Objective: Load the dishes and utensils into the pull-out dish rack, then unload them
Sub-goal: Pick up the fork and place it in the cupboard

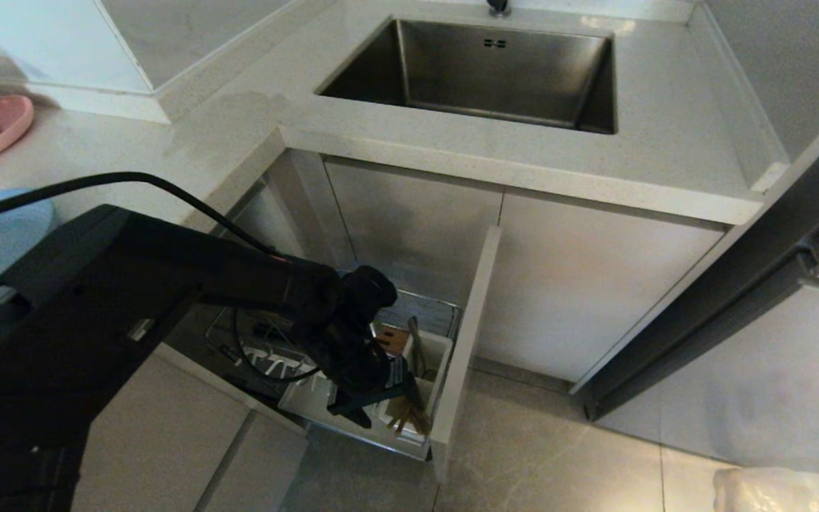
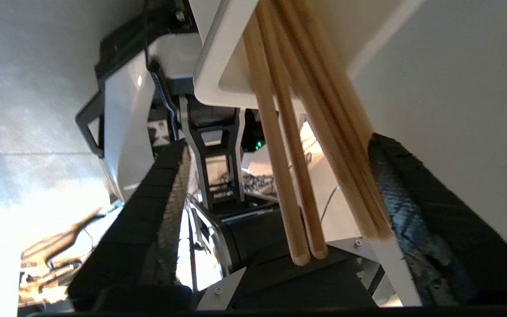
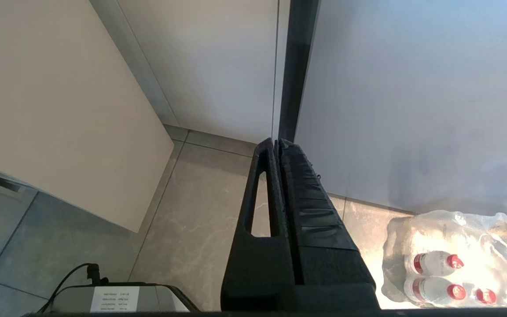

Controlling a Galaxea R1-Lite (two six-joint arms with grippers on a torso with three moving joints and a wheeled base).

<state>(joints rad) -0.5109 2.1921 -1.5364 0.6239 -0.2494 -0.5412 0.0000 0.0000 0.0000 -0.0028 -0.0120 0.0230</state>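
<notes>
Left claw (image 1: pixel 370 405) spread wide around chopsticks (image 2: pixel 297 145), not clenched; sticks upright in white utensil cup (image 1: pixel 420 370) of pull-out dish rack (image 1: pixel 445 313), long axis along fingers. Right claw (image 3: pixel 280 149) clenched, parked far right.

My rig's bulky matte-black left arm (image 1: pixel 168 284) trails a thin black cable (image 1: pixel 97 181); the right gripper (image 3: pixel 278 143) shows ribbed black rubber-padded jaws with a slotted cut-out.

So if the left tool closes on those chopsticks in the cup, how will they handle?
The chopsticks look like thin, stiff wood, so probably light. Round and smooth, they may roll or slip between the left tool's open pads. Leaning loose in the white cup, they may splay.
</notes>
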